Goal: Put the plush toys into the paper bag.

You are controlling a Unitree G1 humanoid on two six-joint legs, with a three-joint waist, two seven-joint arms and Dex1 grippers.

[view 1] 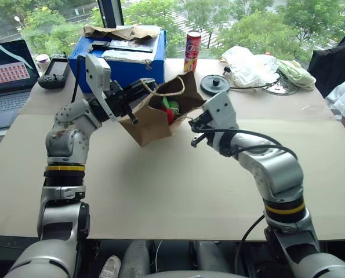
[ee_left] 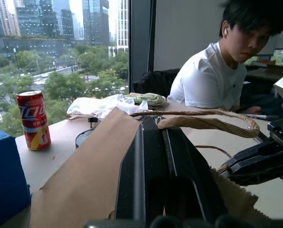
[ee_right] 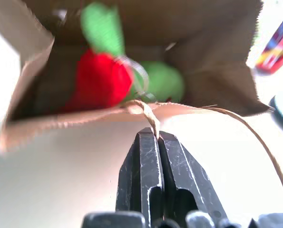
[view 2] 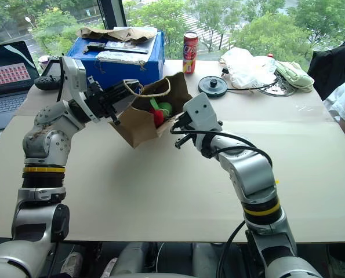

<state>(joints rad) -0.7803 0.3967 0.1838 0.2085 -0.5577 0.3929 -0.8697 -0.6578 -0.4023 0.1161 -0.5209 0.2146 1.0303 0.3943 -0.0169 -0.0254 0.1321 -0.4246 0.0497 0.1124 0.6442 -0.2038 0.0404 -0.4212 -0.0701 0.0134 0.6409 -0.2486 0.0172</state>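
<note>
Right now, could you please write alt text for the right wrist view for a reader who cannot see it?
The right gripper, shut, pinches a thin cord handle at the rim of a brown paper bag. Inside the open bag lie a red plush toy and a light-green plush toy.

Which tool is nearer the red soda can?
Left. The left tool grips the paper bag's handle on the side nearer the red soda can; the right tool pinches the handle on the bag's near side.
</note>
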